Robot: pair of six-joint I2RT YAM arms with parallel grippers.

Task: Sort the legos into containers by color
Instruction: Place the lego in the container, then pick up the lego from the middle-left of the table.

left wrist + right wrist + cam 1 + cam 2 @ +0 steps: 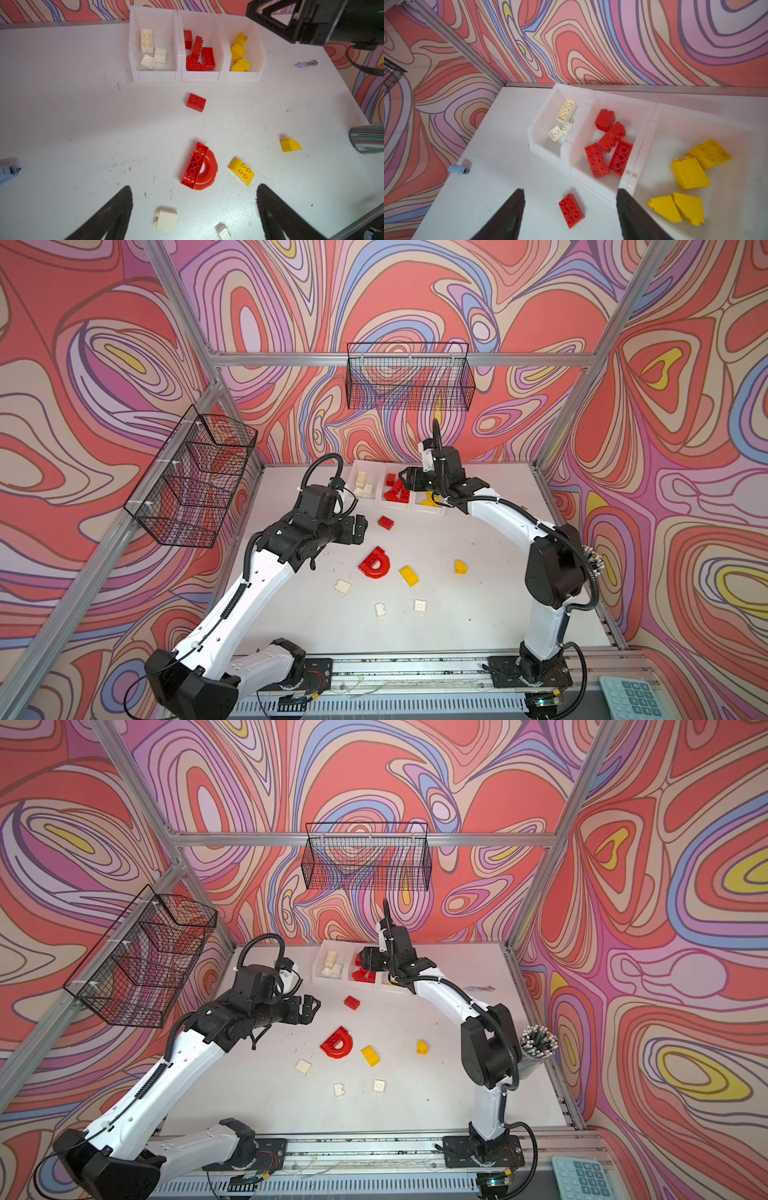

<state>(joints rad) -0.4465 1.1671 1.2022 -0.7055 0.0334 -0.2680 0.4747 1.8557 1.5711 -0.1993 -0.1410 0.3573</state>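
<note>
Top view, mid-frame: left gripper [360, 529] jaws spread, empty. Right gripper [404, 480] released, empty, over middle white plastic bin [200, 76] of red studded bricks [207, 58].

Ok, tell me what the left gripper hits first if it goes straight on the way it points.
Probably the red arch piece: it lies just ahead of the open left gripper, on its centre line. Depth is unclear, so bare table may come first.
</note>
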